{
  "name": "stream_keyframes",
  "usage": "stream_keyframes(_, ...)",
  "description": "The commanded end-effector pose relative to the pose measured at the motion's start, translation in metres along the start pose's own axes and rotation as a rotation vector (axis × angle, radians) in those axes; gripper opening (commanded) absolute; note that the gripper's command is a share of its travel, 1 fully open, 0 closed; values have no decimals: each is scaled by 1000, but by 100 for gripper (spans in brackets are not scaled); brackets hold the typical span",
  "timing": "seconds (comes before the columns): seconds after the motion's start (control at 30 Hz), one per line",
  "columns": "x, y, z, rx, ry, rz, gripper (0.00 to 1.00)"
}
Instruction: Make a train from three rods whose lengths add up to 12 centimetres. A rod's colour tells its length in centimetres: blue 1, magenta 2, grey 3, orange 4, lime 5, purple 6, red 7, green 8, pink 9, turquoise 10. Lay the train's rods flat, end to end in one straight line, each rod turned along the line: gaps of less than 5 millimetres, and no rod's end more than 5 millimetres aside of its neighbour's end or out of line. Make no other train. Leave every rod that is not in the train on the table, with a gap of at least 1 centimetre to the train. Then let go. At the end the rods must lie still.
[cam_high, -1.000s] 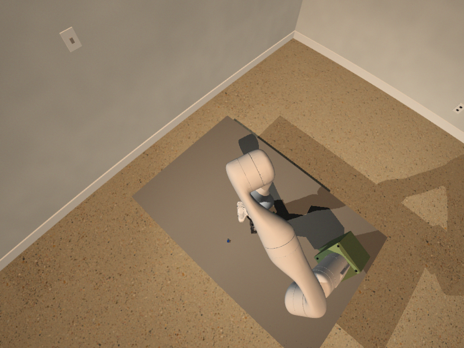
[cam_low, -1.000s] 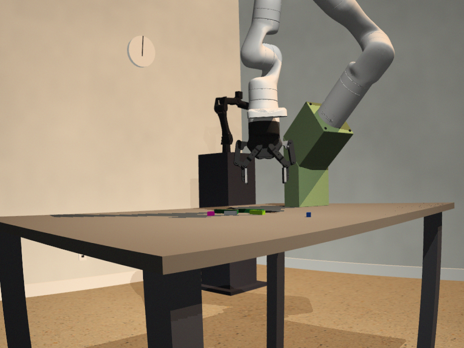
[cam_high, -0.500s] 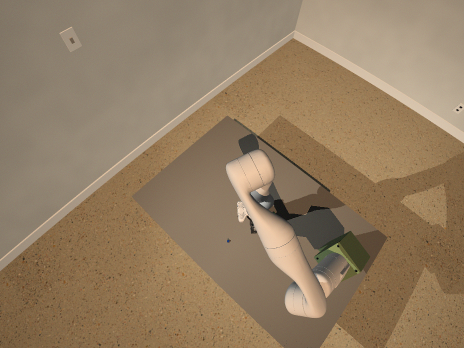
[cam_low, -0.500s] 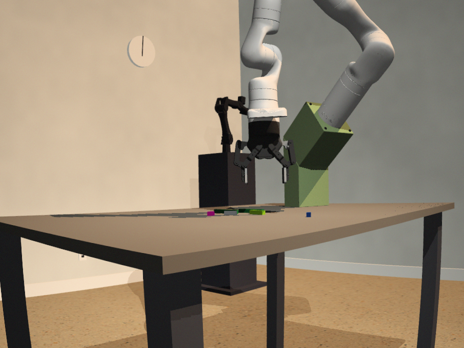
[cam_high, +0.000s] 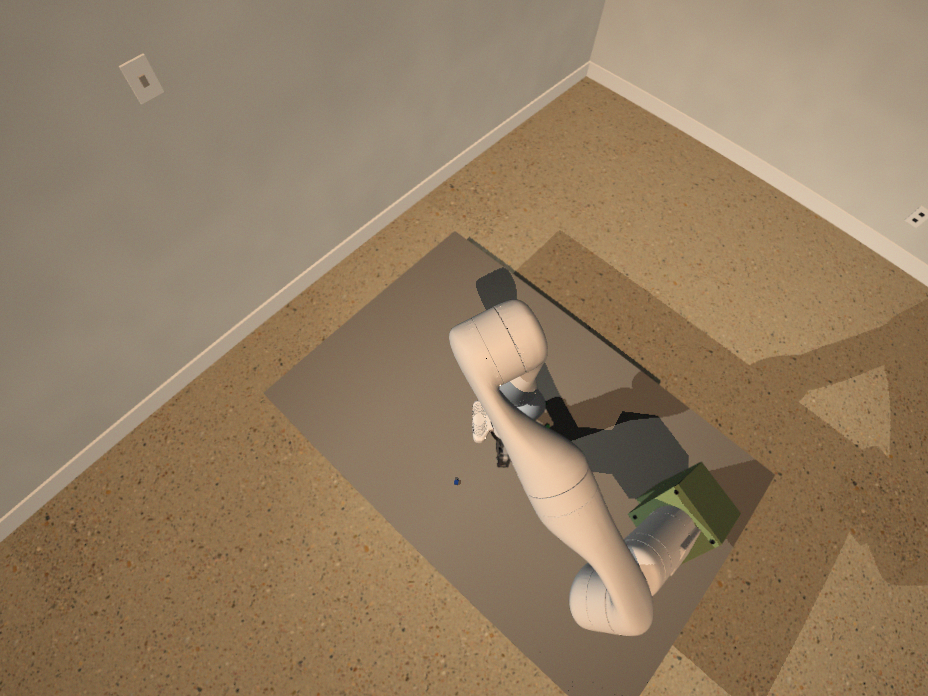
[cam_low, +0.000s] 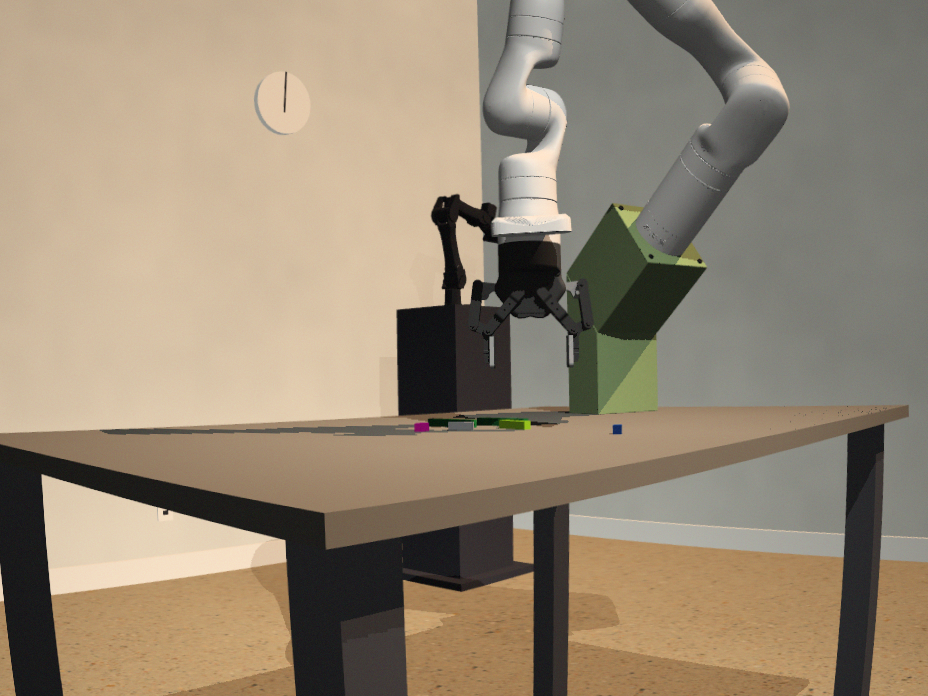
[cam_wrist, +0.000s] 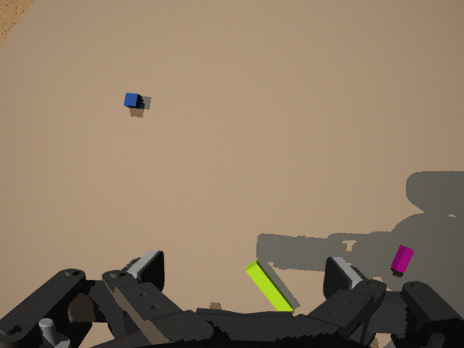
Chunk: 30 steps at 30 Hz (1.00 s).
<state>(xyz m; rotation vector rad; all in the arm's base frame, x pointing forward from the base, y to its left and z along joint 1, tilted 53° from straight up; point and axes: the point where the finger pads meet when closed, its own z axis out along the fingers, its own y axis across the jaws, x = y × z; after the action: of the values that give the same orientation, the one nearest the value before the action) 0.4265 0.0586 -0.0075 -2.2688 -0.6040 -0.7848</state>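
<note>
My gripper is open and empty, high above the table. A lime rod lies slanted beneath it, its lower end at the gripper body's edge in the wrist view. A magenta rod lies right of the fingers in the wrist view, in shadow. A blue rod lies apart at the upper left there. A grey rod shows only in the exterior view, between magenta and lime. Dark green rod material shows behind; I cannot tell whether it is one rod or two.
The green arm base stands at one end of the table. A small black arm stands on a dark pedestal behind the table. My arm hides part of the table in the top view.
</note>
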Motion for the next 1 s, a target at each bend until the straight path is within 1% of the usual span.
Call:
stream_keyframes(0.0, 3, 0, -1, -2, 0, 10, 100)
stream_keyframes(0.07, 4, -1, -1, -4, 2, 29, 100)
stream_keyframes(0.23, 15, -4, -1, -11, 9, 154, 100)
stream_keyframes(0.53, 41, -15, -1, -21, 26, 488, 100)
stream_keyframes(0.6, 41, -15, -1, -21, 26, 488, 100)
stream_keyframes(0.97, 72, -39, -3, -16, 35, 989, 100)
